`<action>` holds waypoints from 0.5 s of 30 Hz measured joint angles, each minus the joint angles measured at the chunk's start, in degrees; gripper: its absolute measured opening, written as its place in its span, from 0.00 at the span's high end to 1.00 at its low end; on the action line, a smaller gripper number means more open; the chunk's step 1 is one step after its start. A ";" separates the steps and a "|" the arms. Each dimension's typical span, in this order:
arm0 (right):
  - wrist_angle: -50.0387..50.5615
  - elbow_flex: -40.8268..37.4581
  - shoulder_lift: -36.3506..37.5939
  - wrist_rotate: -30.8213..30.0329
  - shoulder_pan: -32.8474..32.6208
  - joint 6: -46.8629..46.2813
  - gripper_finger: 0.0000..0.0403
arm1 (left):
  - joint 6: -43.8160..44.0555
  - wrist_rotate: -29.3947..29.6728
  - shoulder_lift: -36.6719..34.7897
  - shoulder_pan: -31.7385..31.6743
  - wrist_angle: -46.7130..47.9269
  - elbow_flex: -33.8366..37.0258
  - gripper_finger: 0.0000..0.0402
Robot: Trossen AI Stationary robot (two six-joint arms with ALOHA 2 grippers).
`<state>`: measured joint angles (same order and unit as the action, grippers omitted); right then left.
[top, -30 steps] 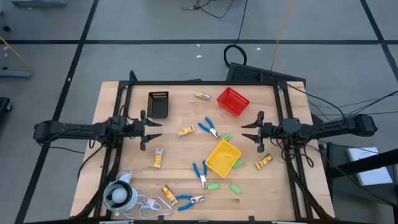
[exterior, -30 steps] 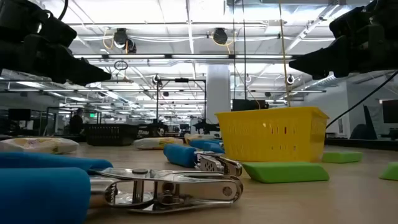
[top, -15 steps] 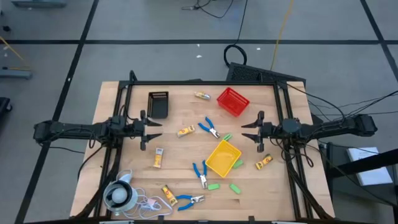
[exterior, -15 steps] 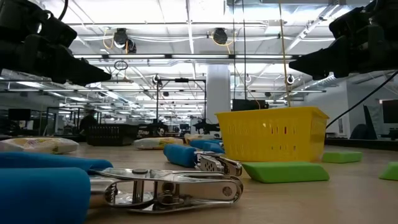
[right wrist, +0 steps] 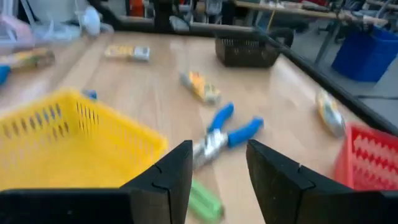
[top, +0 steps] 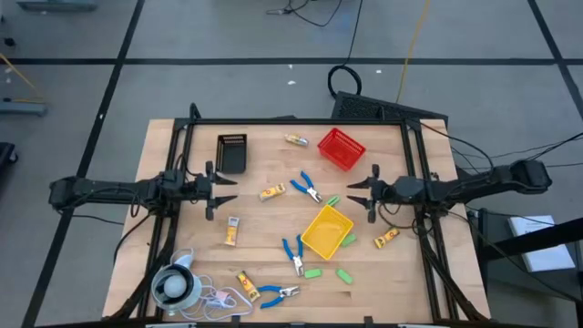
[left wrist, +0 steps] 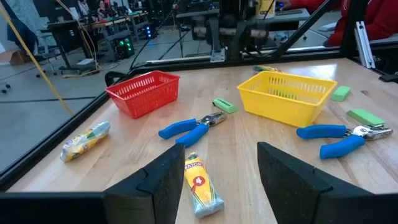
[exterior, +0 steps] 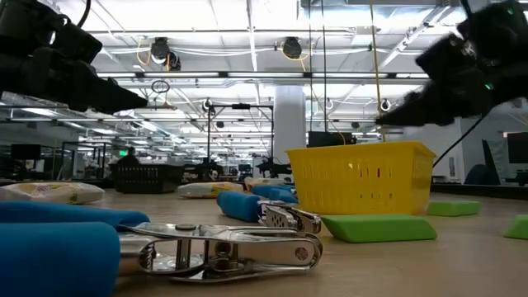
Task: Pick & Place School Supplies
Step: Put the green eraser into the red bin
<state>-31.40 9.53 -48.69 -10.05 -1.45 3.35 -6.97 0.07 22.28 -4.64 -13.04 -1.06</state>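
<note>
Wooden table [top: 264, 146], high view: left gripper [top: 221, 191] waits at the left edge; right gripper [top: 353, 193], fingers parted and empty, hovers just beside blue-handled pliers [top: 307, 189] and the yellow bin [top: 326, 230]; packets [top: 271, 192] and green blocks [top: 344, 275] lie scattered. Low view: pliers in the foreground, nothing held. Left wrist view: fingers [left wrist: 166, 180] spread, empty. Right wrist view: pliers [right wrist: 227, 135] dead ahead; best to straddle both handles squarely before closing.

You're in a large open lab or workshop hall: ceiling strip lights [exterior: 247, 37], grey floor [top: 228, 91] with taped lines, distant workbenches [left wrist: 74, 28], loose cables [top: 344, 80].
</note>
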 joint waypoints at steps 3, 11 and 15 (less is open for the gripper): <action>0.68 4.50 -6.42 1.58 0.23 0.12 0.65 | -0.02 -0.01 0.00 -0.70 -0.02 0.00 0.49; 18.08 21.02 -22.21 4.67 3.78 -2.40 0.65 | 0.86 -2.57 0.00 -3.22 0.37 0.00 0.49; 25.09 30.25 -27.08 7.88 5.76 -1.83 0.62 | 1.56 -3.01 0.21 -4.30 1.39 0.00 0.49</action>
<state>-6.31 39.78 -75.77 -2.17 4.30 1.53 -5.40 -2.94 22.50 -8.94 -11.64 -1.06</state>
